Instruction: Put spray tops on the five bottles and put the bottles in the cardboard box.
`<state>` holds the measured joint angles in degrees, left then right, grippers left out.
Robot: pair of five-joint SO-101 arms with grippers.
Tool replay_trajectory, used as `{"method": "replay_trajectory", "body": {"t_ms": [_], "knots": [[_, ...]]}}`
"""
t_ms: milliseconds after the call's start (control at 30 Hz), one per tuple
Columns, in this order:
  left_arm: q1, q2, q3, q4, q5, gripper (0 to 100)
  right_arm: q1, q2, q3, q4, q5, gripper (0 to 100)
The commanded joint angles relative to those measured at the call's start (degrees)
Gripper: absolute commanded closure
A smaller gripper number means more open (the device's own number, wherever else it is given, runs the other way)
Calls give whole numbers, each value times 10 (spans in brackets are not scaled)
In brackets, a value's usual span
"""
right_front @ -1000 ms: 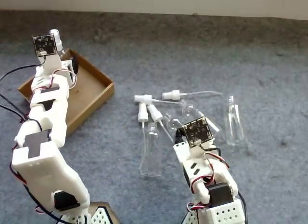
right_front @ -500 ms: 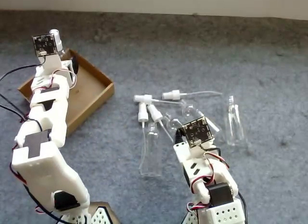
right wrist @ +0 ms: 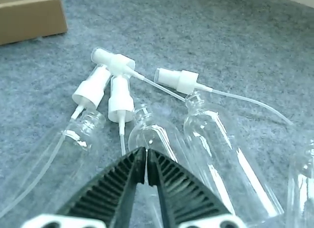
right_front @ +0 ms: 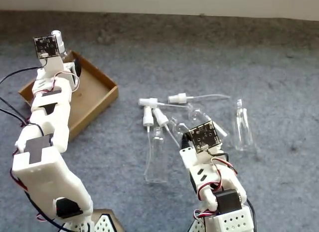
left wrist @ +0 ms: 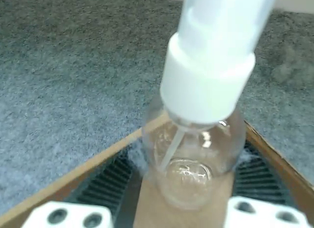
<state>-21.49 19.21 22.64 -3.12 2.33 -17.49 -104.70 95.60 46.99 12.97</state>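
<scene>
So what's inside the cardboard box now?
One capped bottle, gripped by the left pincer, at the cardboard box's far corner. The left arm hides much of its floor.

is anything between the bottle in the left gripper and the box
Nothing visible. The capped bottle is held in the left gripper directly over the box, with bare cardboard under its base.

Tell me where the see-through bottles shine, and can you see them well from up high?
Left wrist view: small bright glints dot the clear body of the capped bottle. Right wrist view: long pale streaks run along the lying bottles. High view: those bottles look faint on the grey carpet, marked just by thin bright edges.
</scene>
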Motion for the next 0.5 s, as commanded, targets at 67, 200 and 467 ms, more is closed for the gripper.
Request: {"method": "replay_trajectory", "body": {"t_ms": [67, 200, 467], "knots": [[0, -12, -2, -7, -1, 764, 7, -6, 36, -17, 4, 993], [0, -12, -2, -7, 0, 737, 7, -6, 36, -17, 4, 993], [0, -16, -1, -7, 1, 732, 7, -6, 36, -17, 4, 993]]}}
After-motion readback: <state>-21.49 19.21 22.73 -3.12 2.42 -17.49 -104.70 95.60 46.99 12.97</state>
